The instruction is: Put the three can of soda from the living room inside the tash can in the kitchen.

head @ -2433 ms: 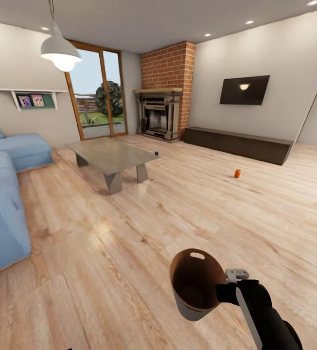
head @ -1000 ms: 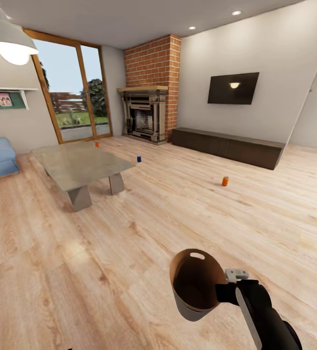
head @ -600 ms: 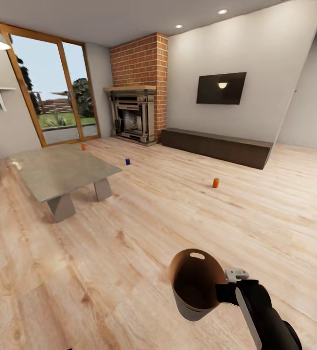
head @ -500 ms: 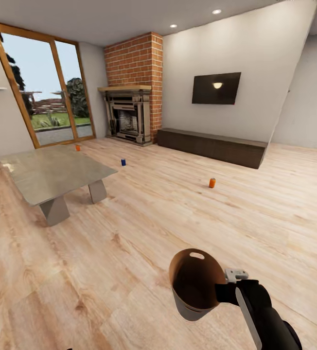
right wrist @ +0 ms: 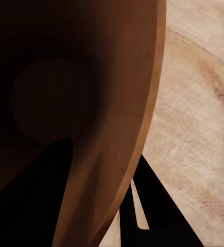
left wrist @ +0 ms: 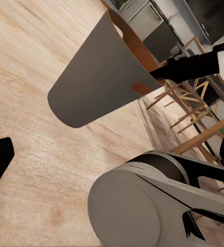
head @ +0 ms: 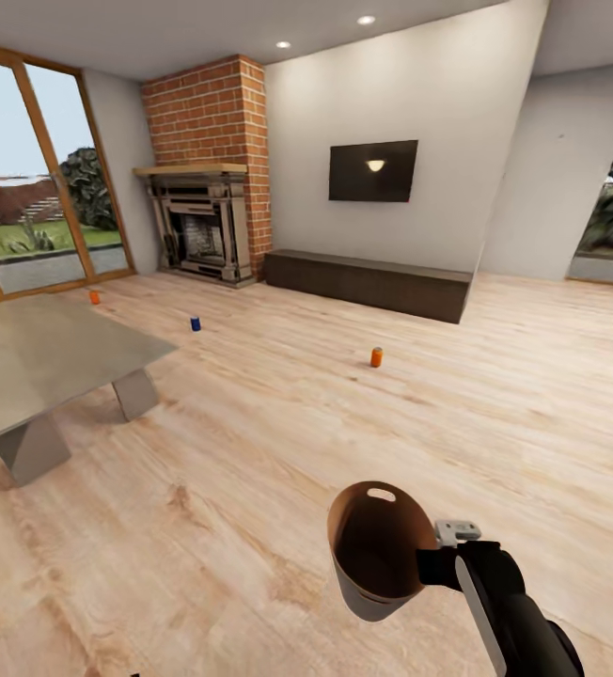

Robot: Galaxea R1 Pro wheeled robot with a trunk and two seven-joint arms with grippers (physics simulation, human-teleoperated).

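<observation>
My right gripper (head: pixel 427 567) is shut on the rim of the tash can (head: pixel 374 553), a pale grey bin with a brown inside, held above the floor at the front of the head view. The right wrist view looks into the bin's brown inside (right wrist: pixel 65 87), with a black finger (right wrist: pixel 153 206) clamped on the wall. Three cans of soda stand far off on the living room floor: an orange one (head: pixel 376 357) mid-room, a dark blue one (head: pixel 195 323) and another orange one (head: pixel 94 297) beyond the low table. My left gripper (left wrist: pixel 112 157) is open and holds nothing, beside the bin's outer wall (left wrist: pixel 99 77).
A grey low table (head: pixel 34 362) stands at the left. A red-brick fireplace (head: pixel 203 221), a black TV (head: pixel 372 171) and a long dark low cabinet (head: pixel 368 282) line the far wall. Wooden chairs (left wrist: pixel 194 105) show in the left wrist view.
The camera has turned to the right, so the sofa and the lamp have left the picture and the table and cans sit further left. The bin stays in my right gripper.
</observation>
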